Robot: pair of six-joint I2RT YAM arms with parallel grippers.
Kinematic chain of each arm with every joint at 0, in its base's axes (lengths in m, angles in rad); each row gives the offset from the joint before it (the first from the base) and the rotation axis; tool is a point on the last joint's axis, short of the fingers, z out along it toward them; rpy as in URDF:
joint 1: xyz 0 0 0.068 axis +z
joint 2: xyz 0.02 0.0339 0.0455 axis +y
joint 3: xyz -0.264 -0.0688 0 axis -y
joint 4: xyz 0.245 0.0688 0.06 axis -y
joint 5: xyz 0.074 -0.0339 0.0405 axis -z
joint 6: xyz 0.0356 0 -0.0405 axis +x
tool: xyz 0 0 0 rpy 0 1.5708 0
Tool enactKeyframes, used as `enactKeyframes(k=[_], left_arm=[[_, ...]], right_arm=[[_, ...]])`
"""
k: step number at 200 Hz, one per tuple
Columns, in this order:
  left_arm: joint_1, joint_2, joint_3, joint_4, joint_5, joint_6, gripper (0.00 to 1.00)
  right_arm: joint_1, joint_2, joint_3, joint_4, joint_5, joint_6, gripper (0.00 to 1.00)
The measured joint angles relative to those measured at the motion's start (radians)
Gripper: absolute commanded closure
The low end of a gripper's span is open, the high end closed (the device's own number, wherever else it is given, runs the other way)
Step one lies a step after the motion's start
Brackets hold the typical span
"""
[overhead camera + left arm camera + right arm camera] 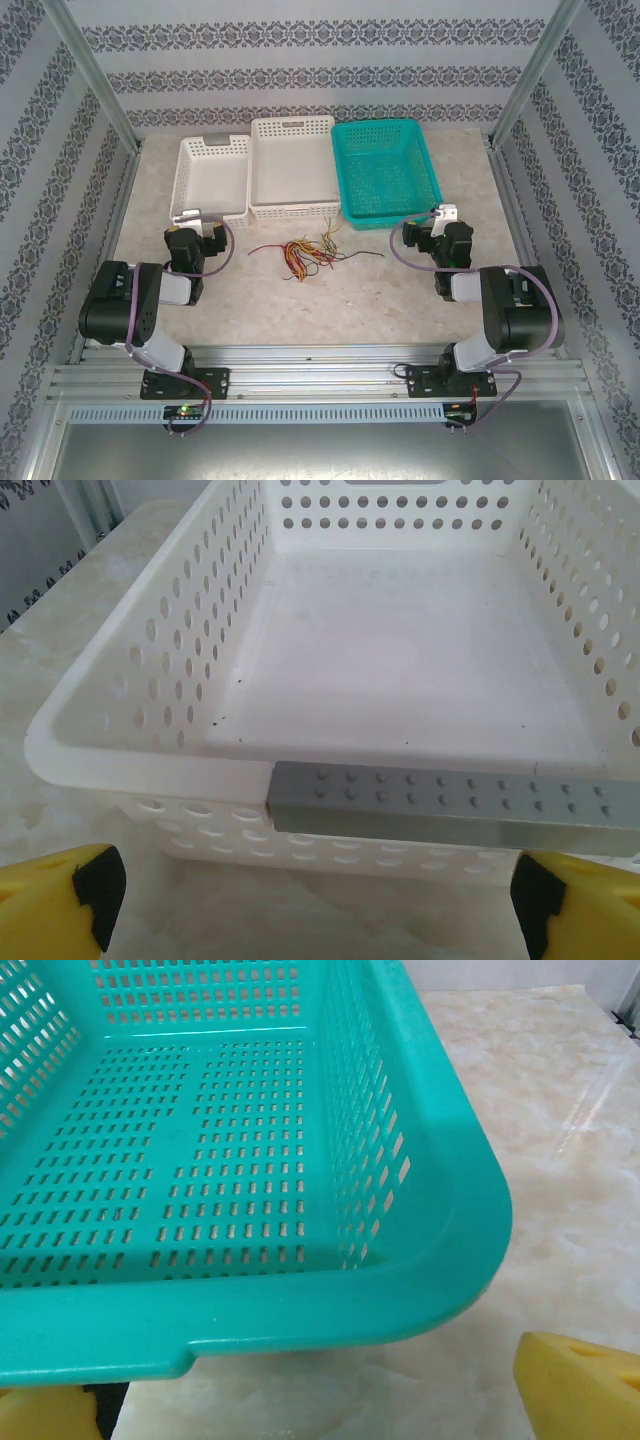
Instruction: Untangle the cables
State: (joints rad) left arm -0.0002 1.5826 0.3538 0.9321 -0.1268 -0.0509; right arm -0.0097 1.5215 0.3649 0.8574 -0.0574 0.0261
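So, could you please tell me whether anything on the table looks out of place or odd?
Only the cables: they lie in a tangled, multicoloured clump on the table, just in front of the middle white basket. Nothing looks spilled or broken.

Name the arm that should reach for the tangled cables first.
Left, probably. The bulk of the cables lies slightly left of centre, nearer the left end effector than the right end effector. Both are open. Only one thin black strand trails rightward.

Three baskets (293,211) just behind cables (300,252)
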Motion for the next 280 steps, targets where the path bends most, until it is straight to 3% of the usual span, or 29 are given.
enactKeyframes(k=[168, 196, 237, 280], left_arm=[[0.0, 0.0, 0.0, 0.0, 0.0, 0.0, 0.0], [0.0, 0.0, 0.0, 0.0, 0.003, 0.0, 0.0], [0.0, 0.0, 0.0, 0.0, 0.022, 0.011, 0.0], [0.0, 0.0, 0.009, -0.001, 0.042, 0.022, 0.0]], right_arm=[[-0.002, -0.021, -0.001, -0.017, 0.028, 0.008, 0.02], [-0.001, -0.183, -0.048, -0.044, 0.061, 0.011, 0.02], [0.008, -0.486, 0.013, -0.269, 0.119, 0.069, 0.02], [0.021, -0.733, -0.011, -0.362, -0.004, 0.156, 0.02]])
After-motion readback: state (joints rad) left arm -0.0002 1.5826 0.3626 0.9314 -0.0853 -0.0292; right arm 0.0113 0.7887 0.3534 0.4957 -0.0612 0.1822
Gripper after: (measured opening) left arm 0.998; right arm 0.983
